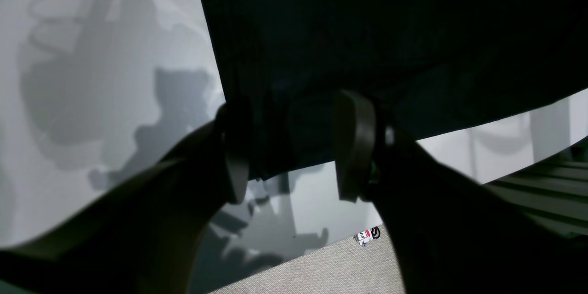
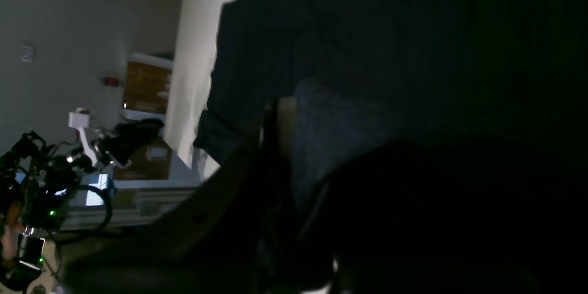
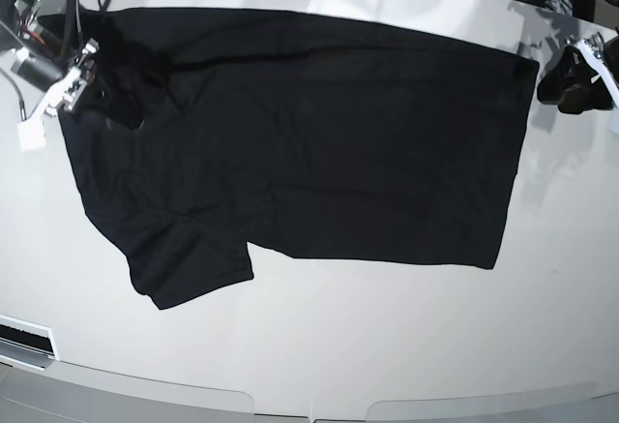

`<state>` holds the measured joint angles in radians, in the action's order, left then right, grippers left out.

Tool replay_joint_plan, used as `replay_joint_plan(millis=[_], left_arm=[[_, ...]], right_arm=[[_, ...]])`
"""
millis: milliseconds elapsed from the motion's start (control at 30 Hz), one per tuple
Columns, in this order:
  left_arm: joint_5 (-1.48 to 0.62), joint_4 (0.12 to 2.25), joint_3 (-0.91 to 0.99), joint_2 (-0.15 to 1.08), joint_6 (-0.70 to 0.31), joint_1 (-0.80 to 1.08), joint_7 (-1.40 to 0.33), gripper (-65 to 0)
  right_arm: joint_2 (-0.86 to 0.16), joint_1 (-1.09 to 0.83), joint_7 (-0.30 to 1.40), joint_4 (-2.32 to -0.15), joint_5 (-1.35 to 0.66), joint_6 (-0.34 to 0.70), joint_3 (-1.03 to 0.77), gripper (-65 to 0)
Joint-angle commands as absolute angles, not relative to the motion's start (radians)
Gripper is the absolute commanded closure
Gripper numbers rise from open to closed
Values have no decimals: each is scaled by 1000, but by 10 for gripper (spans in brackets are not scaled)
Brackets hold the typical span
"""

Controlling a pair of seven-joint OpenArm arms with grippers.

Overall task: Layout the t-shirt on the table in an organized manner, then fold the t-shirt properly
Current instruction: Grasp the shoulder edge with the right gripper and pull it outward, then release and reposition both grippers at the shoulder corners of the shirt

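Right hand [image 2: 280, 147] clenched on t-shirt [image 3: 319, 133] | left hand [image 1: 294, 147] released | black, flat on table [image 3: 387, 336]

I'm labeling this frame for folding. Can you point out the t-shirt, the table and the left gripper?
t-shirt [image 3: 319, 133]: base view, middle of the body.
table [image 3: 387, 336]: base view, bare white top near the front edge.
left gripper [image 1: 294, 147]: left wrist view, midway between its fingertips.

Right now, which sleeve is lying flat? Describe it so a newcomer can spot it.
Start from the white table and the black t-shirt spread across it. The sleeve juts toward the table's near edge at the base view's lower left, flat and untouched, while the right gripper pinches the other shoulder.
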<state>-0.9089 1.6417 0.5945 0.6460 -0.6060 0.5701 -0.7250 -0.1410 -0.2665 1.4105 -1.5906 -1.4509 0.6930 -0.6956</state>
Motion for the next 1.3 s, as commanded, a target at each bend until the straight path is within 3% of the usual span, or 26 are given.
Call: replay_joint_plan(millis=[0,233,333,533,800,867,933,1000,1267], left_arm=[[-928,1653,602,665,-609,567,-705,-299],[-928,1653,602,665,-609,567,-707,-299],[-928,1653,602,665,-609,567,-707,-299],[-916,1653,602,665,-609,568,-711,-299],[-918,1653,603,665,-609,567,-706,-294],[-917,1653,603,665,-609,567,-704,-200],[-916,1653,603,665,-609,567,-705,-11],[-917,1653,602,665,-609,567,-707,0],[-925,1658,602,665,-621,567,-704,0]], right_arm=[[-152,-255,1396,-1609,-1484,698,-701,-50],[-153,-224,1283,-1609,-1187,698,-701,-326],[-163,-200,1297,-1611,-1200,698,-701,-334],[-227,-193,1396,-1696,-1412,698,-724,-334],[-236,-204,1396,-1813,-1430,698,-826,-334],[-236,-232,1396,-1813,-1444,698,-825,-324],[-236,-270,1396,-1813,-1440,698,-825,-223],[-236,-314,1396,-1813,-1440,698,-825,-22],[-236,-438,1396,-1813,-1387,698,-825,0]])
